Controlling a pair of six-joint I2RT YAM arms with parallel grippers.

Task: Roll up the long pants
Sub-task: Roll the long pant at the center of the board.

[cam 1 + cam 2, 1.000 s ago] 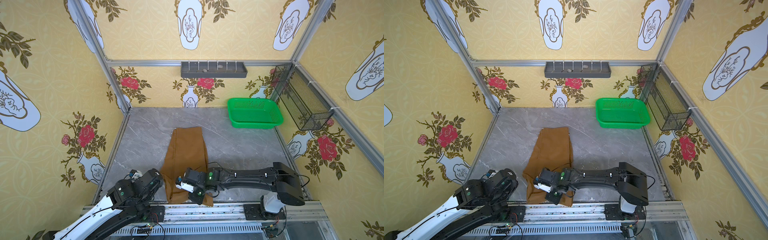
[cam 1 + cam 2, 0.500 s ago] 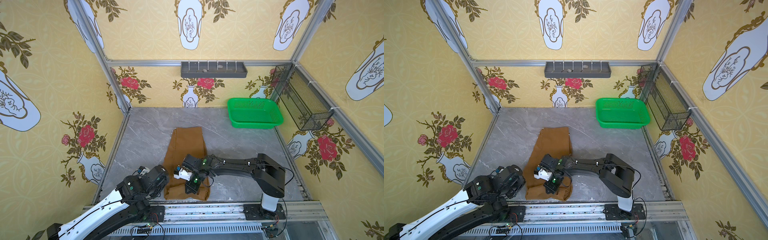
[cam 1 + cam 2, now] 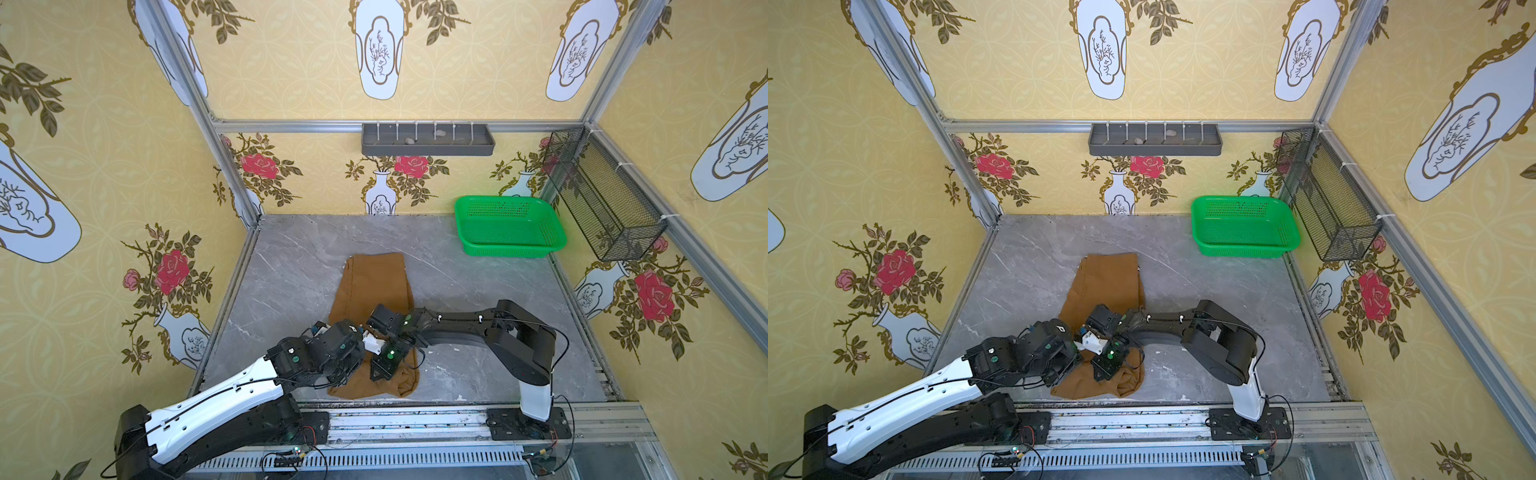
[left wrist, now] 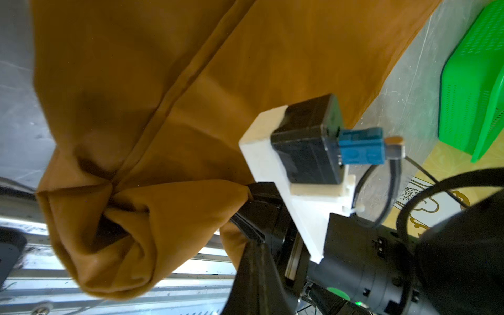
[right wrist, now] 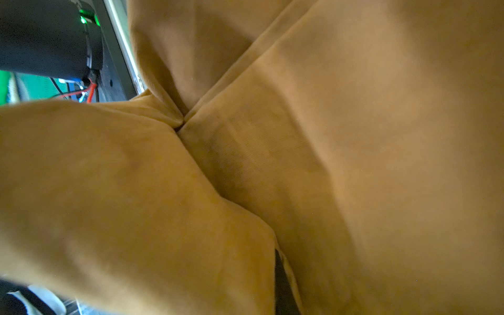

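The long pants (image 3: 378,282) (image 3: 1108,282) are an ochre-brown cloth lying lengthwise on the grey marble table (image 3: 291,274), their far hem flat. Their near end is bunched and raised into a loose fold (image 4: 109,231). My left gripper (image 3: 358,359) (image 3: 1074,358) comes in from the left, and its dark fingers (image 4: 252,253) are pressed together with no cloth pinched at the tips. My right gripper (image 3: 380,372) (image 3: 1102,372) reaches in from the right, shut on the same bunched end. Cloth (image 5: 354,136) fills the right wrist view, with only a dark sliver of finger (image 5: 281,283) showing.
A green plastic basket (image 3: 509,226) (image 4: 477,81) stands at the table's back right. A black wire basket (image 3: 602,195) hangs on the right wall and a grey shelf tray (image 3: 428,139) on the back wall. The aluminium rail (image 3: 415,419) runs along the front edge.
My left arm has swung right, in over the pants' near left corner. My right gripper has drawn the near end away from the front rail, so the cloth bunches higher.
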